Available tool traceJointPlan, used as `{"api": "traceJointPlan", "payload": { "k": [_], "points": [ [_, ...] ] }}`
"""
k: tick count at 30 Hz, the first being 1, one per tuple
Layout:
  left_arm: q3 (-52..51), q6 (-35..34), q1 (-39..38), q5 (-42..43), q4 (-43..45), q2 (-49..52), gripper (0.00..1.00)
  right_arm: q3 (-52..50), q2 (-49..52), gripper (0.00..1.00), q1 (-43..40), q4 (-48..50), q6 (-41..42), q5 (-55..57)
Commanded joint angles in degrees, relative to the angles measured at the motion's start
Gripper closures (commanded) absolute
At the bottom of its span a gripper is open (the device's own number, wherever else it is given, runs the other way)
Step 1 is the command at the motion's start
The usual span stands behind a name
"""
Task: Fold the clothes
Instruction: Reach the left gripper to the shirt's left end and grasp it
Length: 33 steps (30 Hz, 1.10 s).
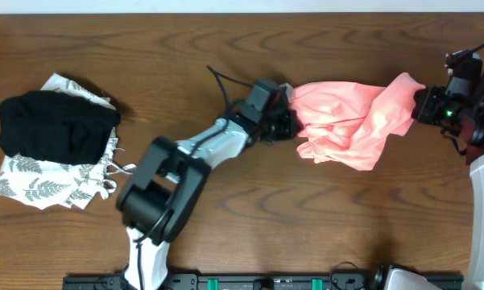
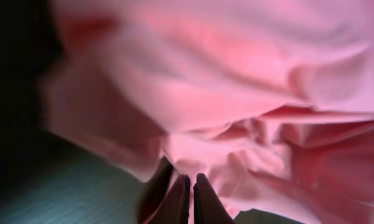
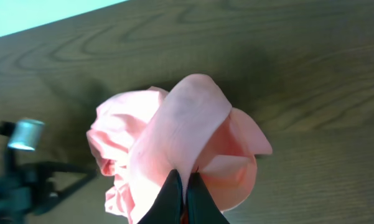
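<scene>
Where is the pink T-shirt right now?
In the overhead view, the pink T-shirt is bunched right of centre over the table, held by the right claw.

Overhead evenly lit, sharp, soft shadows on table (image 1: 306, 242). Left wrist view blurred, dark at left; T-shirt (image 2: 224, 81) probably too close for focus

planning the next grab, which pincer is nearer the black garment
Left. The left pincer reaches for the pink shirt mid-table, to the right of the black garment; the right pincer grips the shirt's far end, farther right.
</scene>
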Motion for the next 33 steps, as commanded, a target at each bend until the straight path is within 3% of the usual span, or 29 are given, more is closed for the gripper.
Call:
{"api": "traceJointPlan", "payload": {
  "k": [1, 2, 11, 15, 21, 33],
  "points": [
    [0.9, 4.9, -0.1, -2.9, -0.4, -1.9, 0.84, 0.5, 0.3, 0.99, 0.4, 0.1, 0.7, 0.4],
    [0.9, 4.8, -0.4, -2.9, -0.2, -1.6, 0.77, 0.5, 0.3, 0.99, 0.4, 0.1, 0.7, 0.4],
    [0.9, -6.7, -3.3, -5.8, 5.0, 2.6, 0.52, 0.5, 0.3, 0.99, 0.4, -0.7, 0.8, 0.4],
    [0.9, -7.0, -4.0, -5.9, 7.4, 4.4, 0.45, 0.5, 0.3, 0.99, 0.4, -0.7, 0.8, 0.4],
    [0.9, -7.0, -3.8, -9.7, 9.8, 5.6, 0.41, 0.5, 0.3, 0.99, 0.4, -0.9, 0.8, 0.4],
    [0.9, -4.2, -2.1, -14.9, 11.9, 5.6, 0.47, 0.5, 0.3, 0.99, 0.4, -1.6, 0.8, 0.4]
  ]
}}
